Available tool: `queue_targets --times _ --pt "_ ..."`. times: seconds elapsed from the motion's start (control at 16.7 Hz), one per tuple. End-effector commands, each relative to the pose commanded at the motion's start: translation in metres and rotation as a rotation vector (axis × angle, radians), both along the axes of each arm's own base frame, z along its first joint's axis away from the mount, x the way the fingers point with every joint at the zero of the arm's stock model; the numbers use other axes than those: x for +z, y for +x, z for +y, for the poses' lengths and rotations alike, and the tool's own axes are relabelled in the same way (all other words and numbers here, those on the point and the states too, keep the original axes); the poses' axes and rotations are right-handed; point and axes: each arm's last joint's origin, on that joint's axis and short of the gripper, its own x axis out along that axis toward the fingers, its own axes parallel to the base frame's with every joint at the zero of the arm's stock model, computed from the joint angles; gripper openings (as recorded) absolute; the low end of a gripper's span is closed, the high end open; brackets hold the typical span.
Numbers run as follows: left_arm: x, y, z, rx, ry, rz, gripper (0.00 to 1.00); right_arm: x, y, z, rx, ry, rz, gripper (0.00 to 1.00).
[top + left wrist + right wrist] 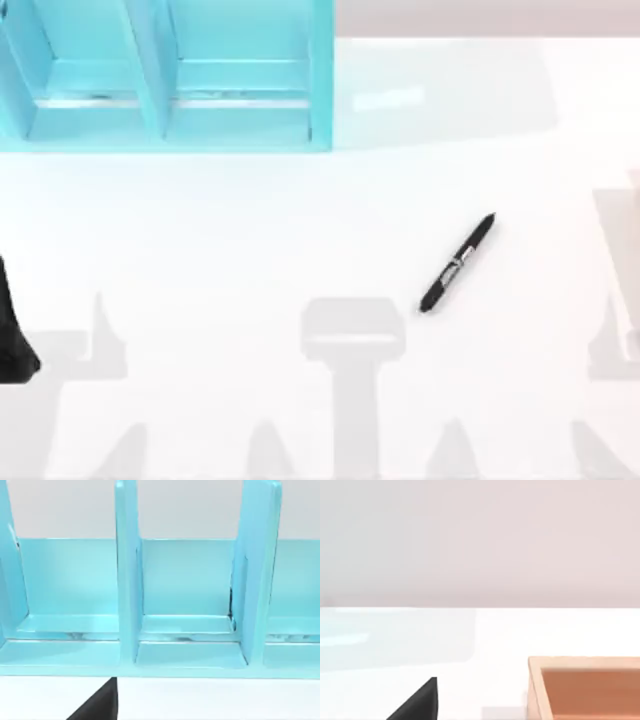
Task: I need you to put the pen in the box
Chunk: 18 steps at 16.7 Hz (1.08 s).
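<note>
**Pen lies alone on white table, arms at the edges**

From above, the pen (457, 264) rests flat on the white table (250, 230), right of centre, lying on a diagonal with one end toward the far right and the other toward the near left (a pale label band sits near its middle). Nothing touches it. A light-blue rack (170, 75) with upright dividers stands at the far left corner, well apart from the pen. A dark part of the left arm (12, 330) shows at the table's left edge, also well away from the pen.

The left wrist camera faces the blue rack (185, 630) head-on, its compartments separated by tall partitions, with a strip of white table in front. A black wedge of the left gripper (100, 705) juts into the picture's edge; whether its fingers are parted or closed cannot be told.

The right wrist camera looks across the table to a wooden box (585, 685), open-topped, with a pale rim and orange-brown inside. A black wedge of the right gripper (420, 705) shows here too, and its finger state likewise cannot be told.
</note>
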Motion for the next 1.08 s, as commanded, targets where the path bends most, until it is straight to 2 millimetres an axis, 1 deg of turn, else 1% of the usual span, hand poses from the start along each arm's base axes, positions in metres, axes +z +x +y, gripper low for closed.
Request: queue_targets --times 0.18,0.3,0.48,0.6,0.72,0.84,0.96,1.08 --pt "0.000 0.000 0.000 0.000 0.000 0.000 1.00 0.002 0.000 0.001 0.007 0.009 0.006 1.00" --pt "0.000 0.000 0.000 0.000 0.000 0.000 1.00 0.012 0.000 0.004 0.040 0.052 0.039 1.00" --pt "0.000 0.000 0.000 0.000 0.000 0.000 1.00 0.044 0.005 0.014 0.110 0.161 0.141 1.00" --pt "0.000 0.000 0.000 0.000 0.000 0.000 1.00 0.071 0.015 0.023 0.152 0.245 0.252 1.00" --pt "0.000 0.000 0.000 0.000 0.000 0.000 1.00 0.096 0.034 0.036 0.174 0.325 0.404 1.00" --pt "0.000 0.000 0.000 0.000 0.000 0.000 1.00 0.113 0.064 0.055 0.166 0.390 0.587 1.00" --pt "0.000 0.000 0.000 0.000 0.000 0.000 1.00 0.120 0.100 0.079 0.122 0.435 0.783 1.00" --pt "0.000 0.000 0.000 0.000 0.000 0.000 1.00 0.116 0.137 0.104 0.049 0.464 0.965 1.00"
